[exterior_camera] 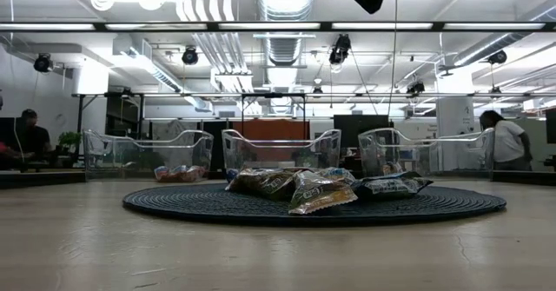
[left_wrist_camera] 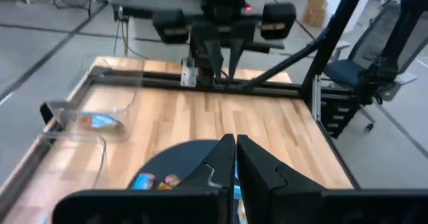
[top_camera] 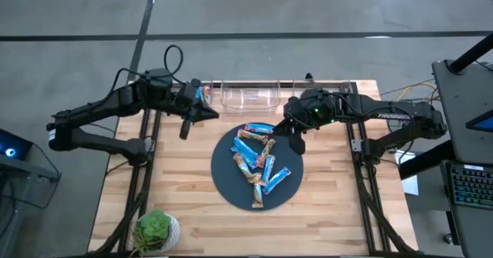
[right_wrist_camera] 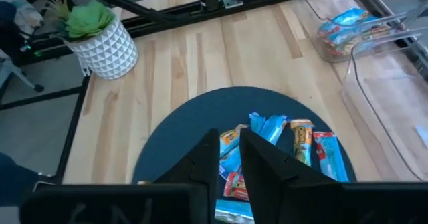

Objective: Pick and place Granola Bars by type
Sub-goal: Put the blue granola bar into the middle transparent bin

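nearest in low view: dark round mat (exterior_camera: 217,206) heaped with granola bars (exterior_camera: 321,189), blue and brown wrappers. from above, pile (top_camera: 258,164) near table centre. three clear bins (top_camera: 250,95) along far edge at 12 o'clock; some bars already in left bin (right_wrist_camera: 351,25). left gripper (top_camera: 185,129) at 10 o'clock of mat, fingers (left_wrist_camera: 264,167) pressed together, empty. right gripper (top_camera: 297,143) at 2 o'clock over mat rim, fingers (right_wrist_camera: 264,154) nearly together, empty. potted plant (top_camera: 157,229) at 7 o'clock.
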Robot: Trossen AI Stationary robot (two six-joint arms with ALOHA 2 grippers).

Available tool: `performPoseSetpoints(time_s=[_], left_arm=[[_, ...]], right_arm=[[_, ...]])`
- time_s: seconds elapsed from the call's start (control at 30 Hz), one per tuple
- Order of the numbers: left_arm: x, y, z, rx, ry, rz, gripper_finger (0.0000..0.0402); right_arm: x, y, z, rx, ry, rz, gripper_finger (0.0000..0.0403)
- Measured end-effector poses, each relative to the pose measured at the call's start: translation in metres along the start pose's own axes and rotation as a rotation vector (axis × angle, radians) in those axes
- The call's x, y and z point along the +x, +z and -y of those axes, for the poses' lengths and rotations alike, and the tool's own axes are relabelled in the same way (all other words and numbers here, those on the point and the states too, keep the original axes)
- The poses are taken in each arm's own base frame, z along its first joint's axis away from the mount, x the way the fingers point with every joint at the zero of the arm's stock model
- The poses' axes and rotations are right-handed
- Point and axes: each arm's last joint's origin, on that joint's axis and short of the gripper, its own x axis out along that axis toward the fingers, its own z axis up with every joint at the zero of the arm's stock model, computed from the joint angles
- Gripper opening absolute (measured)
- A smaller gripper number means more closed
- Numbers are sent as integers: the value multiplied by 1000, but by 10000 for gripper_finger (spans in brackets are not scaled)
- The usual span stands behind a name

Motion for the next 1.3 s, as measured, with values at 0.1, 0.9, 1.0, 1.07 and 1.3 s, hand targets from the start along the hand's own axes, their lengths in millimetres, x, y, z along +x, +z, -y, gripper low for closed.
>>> performPoseSetpoints(time_s=[0.1,0.9,1.0,1.07,1.3], left_arm=[[2,-9,3,-32,8,-1,0],[-12,-35,15,-90,6,31,0],[-9,-35,14,-88,5,28,0],[-7,-36,14,-90,5,23,0],[-1,-37,12,-96,0,6,0]], right_arm=[[0,0,-1,13,1,-1,31],[-37,-5,-33,-66,119,73,8],[-38,-6,-38,-72,134,70,8],[-38,-7,-40,-74,142,66,8],[-38,-9,-47,-89,168,58,8]])
